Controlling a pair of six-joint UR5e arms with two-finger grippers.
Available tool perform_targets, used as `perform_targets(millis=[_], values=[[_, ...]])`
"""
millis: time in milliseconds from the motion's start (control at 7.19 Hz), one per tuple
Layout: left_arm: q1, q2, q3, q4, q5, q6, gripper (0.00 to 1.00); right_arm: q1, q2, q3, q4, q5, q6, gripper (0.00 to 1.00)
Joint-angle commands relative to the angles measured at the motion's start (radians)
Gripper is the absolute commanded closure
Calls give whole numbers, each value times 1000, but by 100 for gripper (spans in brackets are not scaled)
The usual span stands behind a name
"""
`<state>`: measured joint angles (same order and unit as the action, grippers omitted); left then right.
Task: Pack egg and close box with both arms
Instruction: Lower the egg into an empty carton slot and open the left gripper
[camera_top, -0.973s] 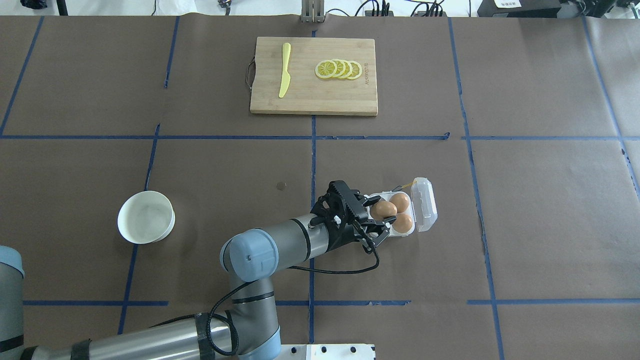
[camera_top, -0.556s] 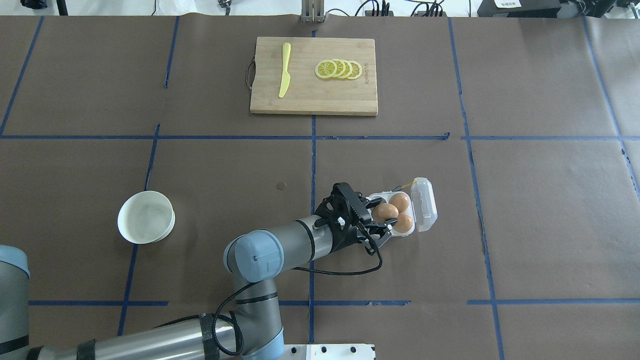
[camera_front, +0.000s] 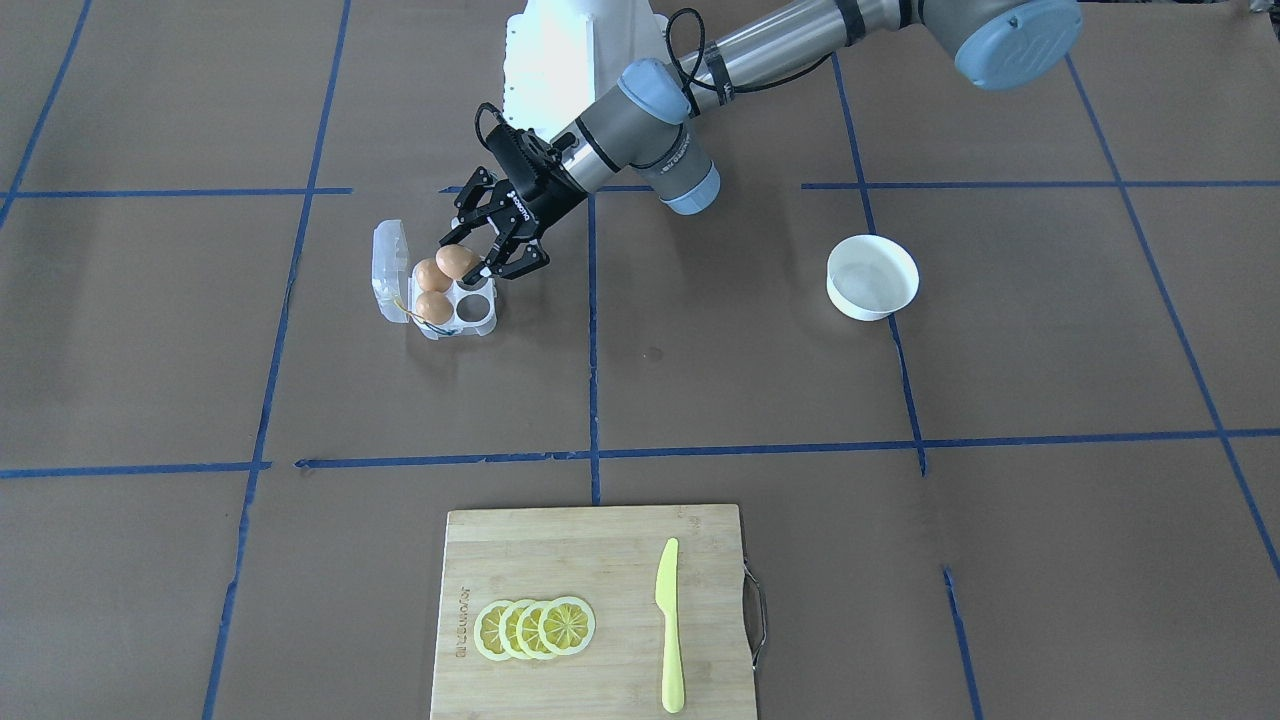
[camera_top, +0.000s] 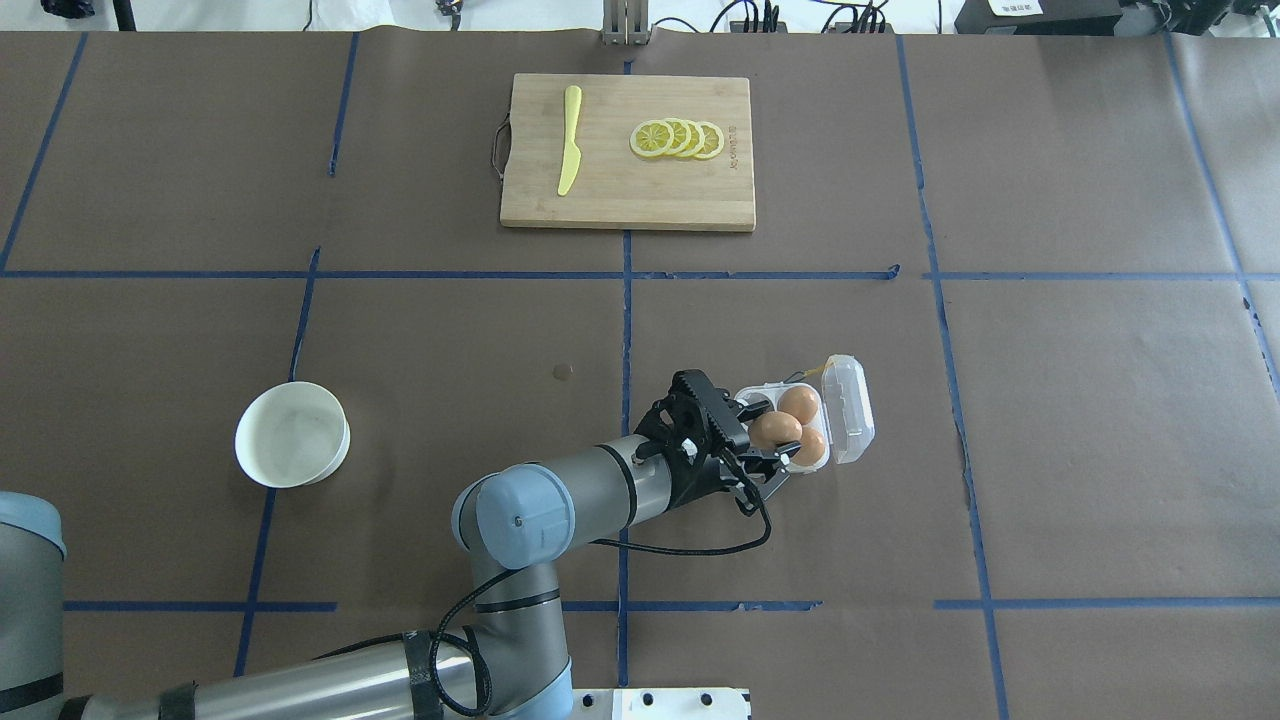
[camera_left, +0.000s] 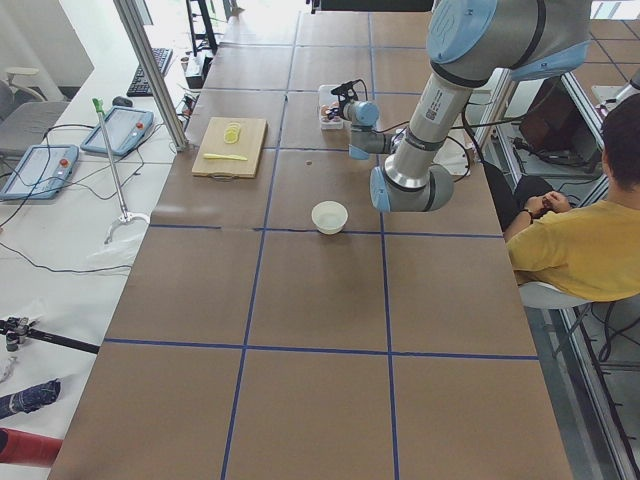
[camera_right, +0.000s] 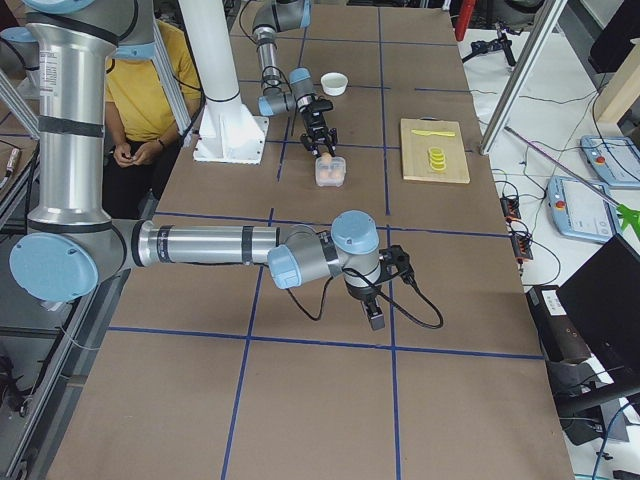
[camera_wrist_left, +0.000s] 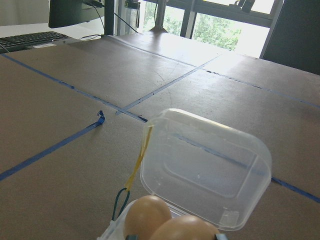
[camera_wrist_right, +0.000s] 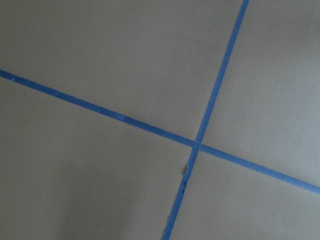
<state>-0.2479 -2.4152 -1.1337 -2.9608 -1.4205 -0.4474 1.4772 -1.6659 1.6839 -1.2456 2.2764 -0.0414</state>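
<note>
The clear box (camera_top: 762, 400) sits open right of centre, its lid (camera_top: 852, 410) upright on the right side. Two eggs (camera_top: 801, 402) (camera_top: 812, 447) lie in its cells. My left gripper (camera_top: 772, 437) is shut on a third egg (camera_top: 775, 428) and holds it just above the box's near cells; in the front view the held egg (camera_front: 457, 261) hangs above the box (camera_front: 472, 316). The left wrist view shows the lid (camera_wrist_left: 205, 170) and eggs (camera_wrist_left: 147, 217) at the bottom edge. My right gripper (camera_right: 375, 318) shows only in the right side view, low over bare table; I cannot tell if it is open or shut.
A white bowl (camera_top: 292, 434) stands at the left. A wooden cutting board (camera_top: 627, 190) at the far middle carries a yellow knife (camera_top: 569, 153) and lemon slices (camera_top: 677, 138). Blue tape lines cross the brown table cover. A seated person (camera_left: 590, 230) is beside the table.
My left gripper has moved a little to the right with the egg, further over the box. The box, bowl and board have not moved.
</note>
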Motion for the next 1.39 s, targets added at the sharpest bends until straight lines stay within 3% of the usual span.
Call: perform_targets(millis=[0, 139, 695, 834, 1251], values=[[1, -1, 0, 0, -3, -11, 18, 0, 0, -1, 0, 0, 0, 0], [2, -1, -3, 0, -18, -74, 0, 0, 0, -1, 0, 0, 0, 0], [-4, -1, -26, 2, -41, -127, 0, 0, 0, -6, -2, 0, 0, 0], [-28, 2, -53, 58, -84, -134, 0, 0, 0, -7, -2, 2, 0, 0], [-117, 28, -298, 517, -228, -132, 0, 0, -3, -10, -2, 2, 0, 0]])
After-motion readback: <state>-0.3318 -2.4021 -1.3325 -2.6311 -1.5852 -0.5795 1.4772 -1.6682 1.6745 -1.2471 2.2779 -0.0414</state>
